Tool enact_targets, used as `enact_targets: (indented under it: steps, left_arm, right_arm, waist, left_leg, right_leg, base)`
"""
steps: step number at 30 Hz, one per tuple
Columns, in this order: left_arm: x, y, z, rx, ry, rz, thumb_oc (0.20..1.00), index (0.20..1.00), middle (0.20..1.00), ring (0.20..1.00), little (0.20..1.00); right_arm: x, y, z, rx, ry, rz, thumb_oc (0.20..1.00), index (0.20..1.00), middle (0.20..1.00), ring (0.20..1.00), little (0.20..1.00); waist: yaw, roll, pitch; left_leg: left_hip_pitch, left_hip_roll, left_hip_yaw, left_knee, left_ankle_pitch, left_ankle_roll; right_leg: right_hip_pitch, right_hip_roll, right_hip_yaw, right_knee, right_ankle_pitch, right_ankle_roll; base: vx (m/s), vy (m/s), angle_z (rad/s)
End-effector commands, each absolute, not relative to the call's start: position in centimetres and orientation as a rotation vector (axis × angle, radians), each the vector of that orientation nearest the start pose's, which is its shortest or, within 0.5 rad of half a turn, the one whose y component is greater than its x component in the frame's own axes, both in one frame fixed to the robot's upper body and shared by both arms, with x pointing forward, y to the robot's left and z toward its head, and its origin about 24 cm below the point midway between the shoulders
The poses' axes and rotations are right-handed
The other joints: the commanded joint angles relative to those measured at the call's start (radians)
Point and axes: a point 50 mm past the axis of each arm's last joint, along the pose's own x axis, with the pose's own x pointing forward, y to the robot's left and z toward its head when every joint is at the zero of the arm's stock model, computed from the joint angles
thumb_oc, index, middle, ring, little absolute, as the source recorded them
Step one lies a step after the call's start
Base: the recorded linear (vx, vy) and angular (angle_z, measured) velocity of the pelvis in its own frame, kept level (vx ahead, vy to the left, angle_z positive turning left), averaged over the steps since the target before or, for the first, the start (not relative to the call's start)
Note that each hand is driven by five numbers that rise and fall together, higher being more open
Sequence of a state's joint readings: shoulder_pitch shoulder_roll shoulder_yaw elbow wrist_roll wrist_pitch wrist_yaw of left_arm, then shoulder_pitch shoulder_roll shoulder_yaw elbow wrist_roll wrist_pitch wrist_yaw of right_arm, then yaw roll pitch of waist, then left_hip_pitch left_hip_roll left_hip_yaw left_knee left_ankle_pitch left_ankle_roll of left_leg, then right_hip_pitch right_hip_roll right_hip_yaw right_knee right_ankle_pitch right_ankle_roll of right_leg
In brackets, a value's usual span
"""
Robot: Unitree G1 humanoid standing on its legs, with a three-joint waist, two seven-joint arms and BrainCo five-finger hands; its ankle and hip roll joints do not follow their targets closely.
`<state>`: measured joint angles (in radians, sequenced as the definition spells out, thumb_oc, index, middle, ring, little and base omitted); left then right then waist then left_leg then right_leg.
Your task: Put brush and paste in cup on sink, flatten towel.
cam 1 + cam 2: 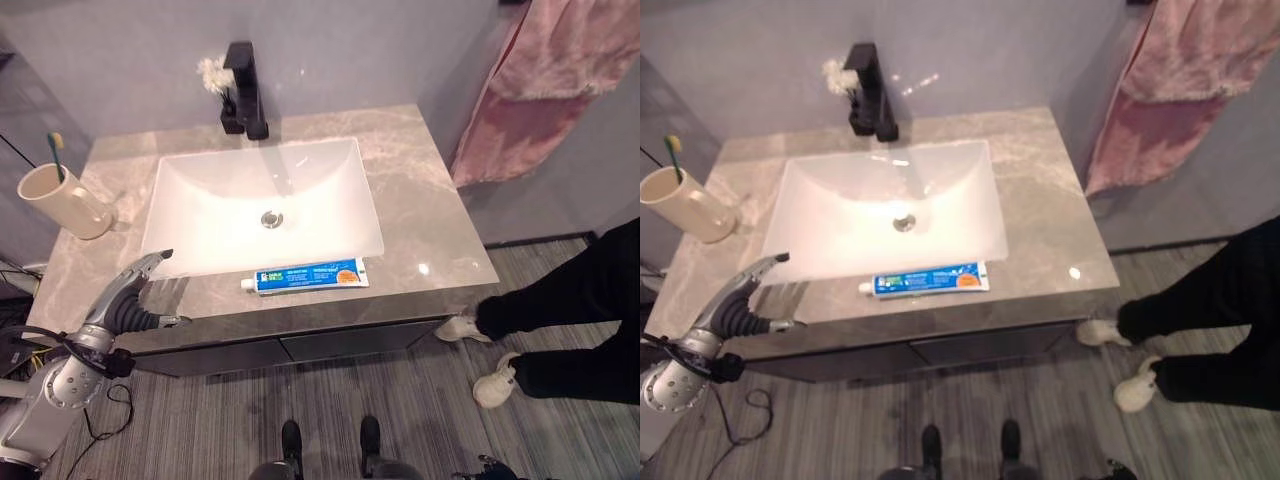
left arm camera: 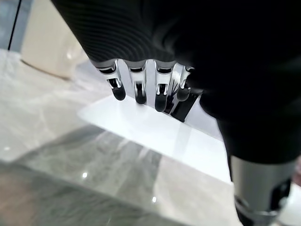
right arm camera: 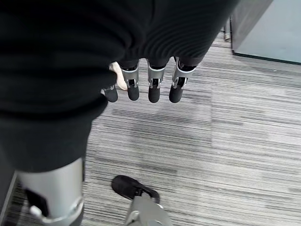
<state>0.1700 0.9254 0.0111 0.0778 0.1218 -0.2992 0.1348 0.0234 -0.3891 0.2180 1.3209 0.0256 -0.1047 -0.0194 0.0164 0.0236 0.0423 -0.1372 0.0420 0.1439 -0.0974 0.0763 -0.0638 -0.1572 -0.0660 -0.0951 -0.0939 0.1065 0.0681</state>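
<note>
left hand [image 1: 135, 290]: at the surface's [image 1: 420, 215] near left edge, fingers relaxed, holding nothing. right hand [image 3: 150, 87]: over striped floor [image 3: 225, 141], fingers loosely straight, empty. paste [image 1: 305, 276]: flat on the near rim strip, just before the sink [image 1: 215, 215]. cup [image 1: 62, 200]: far left, brush [image 1: 56, 150] upright inside. pink towel [image 1: 560, 80]: hanging right, bunched. person's legs [image 1: 570, 320]: beside the right edge.

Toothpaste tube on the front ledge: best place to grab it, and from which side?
Grip the toothpaste tube mid-body, across its narrow width, coming from above. It lies flat along the counter between the basin and the front edge, cap toward the left hand, which hangs open nearby. A top pinch probably avoids the basin rim.
</note>
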Motion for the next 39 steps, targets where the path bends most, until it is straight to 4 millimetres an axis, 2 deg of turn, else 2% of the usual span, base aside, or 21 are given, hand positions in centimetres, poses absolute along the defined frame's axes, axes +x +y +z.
enact_targets:
  steps: [1, 9, 14, 28, 39]
  left_arm:
    - [23.0, 29.7, 11.9, 1.005, -0.217, -0.023, 1.000, 1.000, 1.000, 1.000, 1.000]
    - [23.4, 28.0, 11.4, 0.959, -0.224, -0.095, 1.000, 1.000, 1.000, 1.000, 1.000]
    - [23.8, 27.5, 11.2, 0.949, -0.226, -0.115, 1.000, 1.000, 1.000, 1.000, 1.000]
    - [26.0, 25.3, 11.2, 0.934, -0.277, -0.159, 1.000, 1.000, 1.000, 1.000, 1.000]
    - [26.9, 23.6, 10.9, 0.906, -0.305, -0.199, 1.000, 1.000, 1.000, 1.000, 1.000]
  right_arm:
    - [5.3, -28.8, -15.2, -0.460, 1.305, -0.072, 1.000, 1.000, 1.000, 1.000, 1.000]
    - [5.8, -28.5, -15.2, -0.493, 1.294, -0.021, 1.000, 1.000, 1.000, 1.000, 1.000]
    - [5.8, -28.7, -15.1, -0.502, 1.296, -0.021, 1.000, 1.000, 1.000, 1.000, 1.000]
    - [4.7, -29.1, -15.1, -0.520, 1.327, -0.025, 1.000, 1.000, 1.000, 1.000, 1.000]
    - [5.2, -29.0, -15.1, -0.522, 1.307, -0.032, 1.000, 1.000, 1.000, 1.000, 1.000]
  waist:
    - [0.003, -0.024, -0.008]
    - [-0.009, -0.008, -0.040]
    - [-0.014, 0.000, -0.043]
    - [-0.069, 0.031, -0.024]
    - [-0.087, 0.028, -0.017]
  left_leg:
    - [-0.001, 0.053, -0.052, 0.010, -0.005, -0.071]
    - [0.033, 0.055, -0.036, 0.010, -0.010, -0.072]
    - [0.032, 0.054, -0.032, 0.010, -0.007, -0.071]
    - [0.002, 0.049, 0.002, 0.010, -0.002, -0.065]
    - [-0.024, 0.050, 0.016, 0.010, 0.002, -0.063]
  right_leg:
    - [0.026, -0.090, -0.009, 0.007, 0.007, 0.113]
    - [0.052, -0.088, -0.005, 0.007, -0.002, 0.110]
    - [0.049, -0.089, 0.001, 0.007, 0.000, 0.110]
    - [-0.011, -0.092, 0.043, 0.007, 0.023, 0.114]
    - [-0.050, -0.092, 0.068, 0.007, 0.035, 0.115]
  base:
    - [0.02, -0.023, 0.03]
    - [0.00, -0.005, 0.00]
    - [0.00, 0.000, 0.00]
    - [-0.02, 0.009, -0.06]
    - [-0.01, 0.003, -0.09]
